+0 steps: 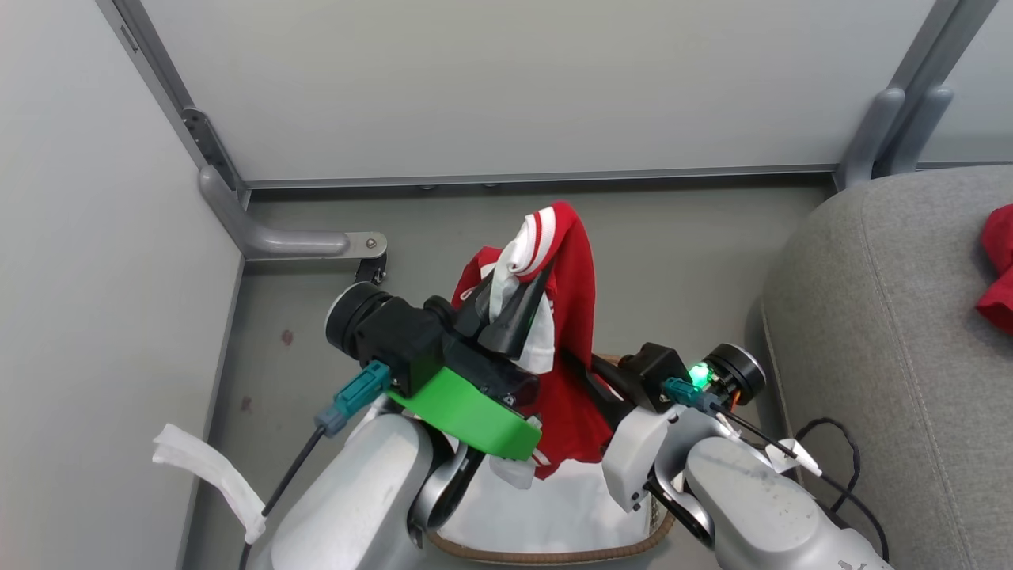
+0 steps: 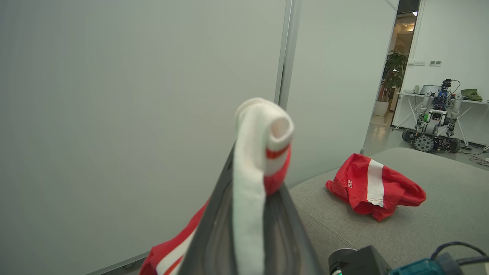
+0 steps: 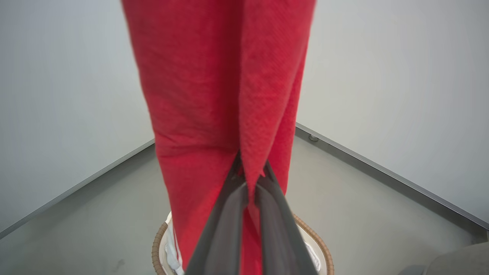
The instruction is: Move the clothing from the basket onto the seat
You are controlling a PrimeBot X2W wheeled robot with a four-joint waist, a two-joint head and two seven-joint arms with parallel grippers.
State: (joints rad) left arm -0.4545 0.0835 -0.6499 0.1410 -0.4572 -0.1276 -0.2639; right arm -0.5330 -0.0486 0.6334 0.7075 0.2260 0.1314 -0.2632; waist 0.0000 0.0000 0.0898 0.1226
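A red garment with white stripes and trim (image 1: 574, 317) hangs lifted above the basket (image 1: 554, 554), an oval white tub with a brown woven rim (image 3: 157, 244). My left gripper (image 1: 526, 285) is shut on the garment's rolled white trim (image 2: 259, 126) at the top. Lower down and to the right, my right gripper (image 1: 589, 372) is shut on a fold of the same red fabric (image 3: 214, 95); its fingers (image 3: 229, 214) pinch the cloth between them. A second red garment with a white stripe (image 2: 376, 187) lies on the light grey seat (image 2: 439, 225), at that cushion's right edge (image 1: 1001, 269) in the head view.
Pale partition walls with grey metal posts (image 1: 237, 214) close off the corner behind the basket. The seat's rounded corner (image 1: 831, 237) stands close to my right arm. A black cable (image 1: 839, 467) trails beside it. Another wheeled robot (image 2: 435, 130) stands far off in the room beyond.
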